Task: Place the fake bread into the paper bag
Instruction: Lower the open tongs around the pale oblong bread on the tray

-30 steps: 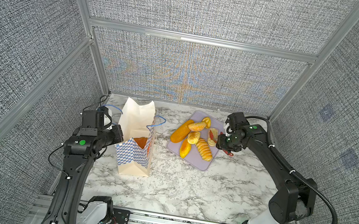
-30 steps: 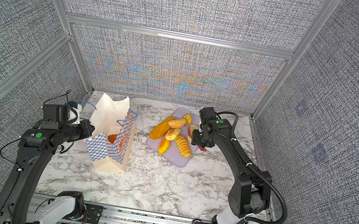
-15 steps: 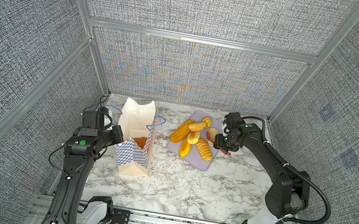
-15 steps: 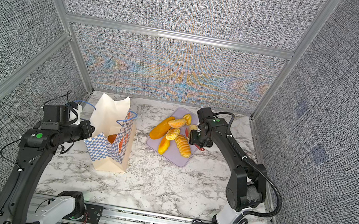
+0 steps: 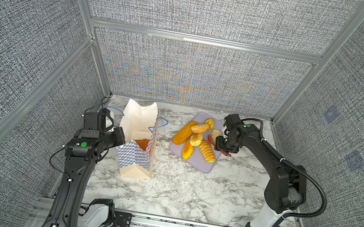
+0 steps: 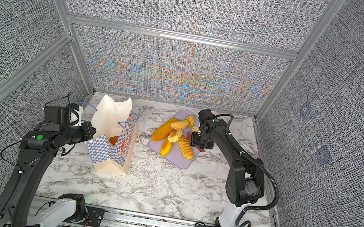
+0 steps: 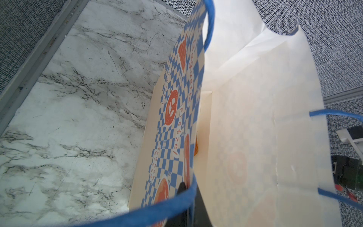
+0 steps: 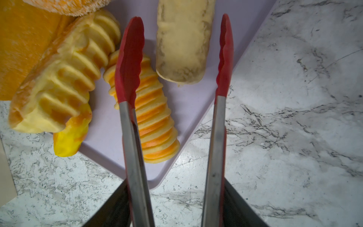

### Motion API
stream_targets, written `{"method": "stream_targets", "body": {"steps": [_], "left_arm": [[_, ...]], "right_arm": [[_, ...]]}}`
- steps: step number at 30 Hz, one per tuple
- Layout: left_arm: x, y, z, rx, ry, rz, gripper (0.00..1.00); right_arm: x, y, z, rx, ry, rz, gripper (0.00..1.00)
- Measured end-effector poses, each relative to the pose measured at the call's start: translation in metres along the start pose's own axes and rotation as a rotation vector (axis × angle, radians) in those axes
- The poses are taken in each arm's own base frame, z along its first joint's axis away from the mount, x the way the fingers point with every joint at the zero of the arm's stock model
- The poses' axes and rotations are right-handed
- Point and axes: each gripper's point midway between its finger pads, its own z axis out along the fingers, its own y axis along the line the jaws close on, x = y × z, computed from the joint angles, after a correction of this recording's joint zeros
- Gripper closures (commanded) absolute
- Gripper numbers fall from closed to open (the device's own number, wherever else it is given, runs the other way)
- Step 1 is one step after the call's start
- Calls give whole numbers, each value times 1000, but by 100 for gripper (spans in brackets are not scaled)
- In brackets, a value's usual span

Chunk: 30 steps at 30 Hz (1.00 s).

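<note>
Apparently, pale fake bread [image 8: 182, 43] lies between tongs [image 8: 127, 64] in right jaws.

Bright even light, soft shadows, slight blur

The paper bag [image 5: 134, 161] wall hides the left gripper [image 5: 122, 137] tips and most of the orange loaf [image 5: 142, 143] beyond them. The right gripper [image 8: 174, 196], clamping the red tongs [image 8: 127, 68], is cut off.

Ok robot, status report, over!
Left tool shut on paper bag rim. Right tool grips red tongs, tips apart, empty. One loaf in bag, other fake bread on lavender tray. Bag mouth open.
</note>
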Motion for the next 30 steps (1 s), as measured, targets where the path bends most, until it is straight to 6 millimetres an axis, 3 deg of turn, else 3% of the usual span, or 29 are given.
{"method": "stream_targets", "body": {"steps": [15, 30], "left_arm": [[0, 0, 0, 0, -1, 0, 92], [0, 0, 0, -1, 1, -1, 92]], "right_arm": [[-9, 0, 17, 2, 3, 20, 42], [-9, -1, 14, 6, -5, 26, 46]]}}
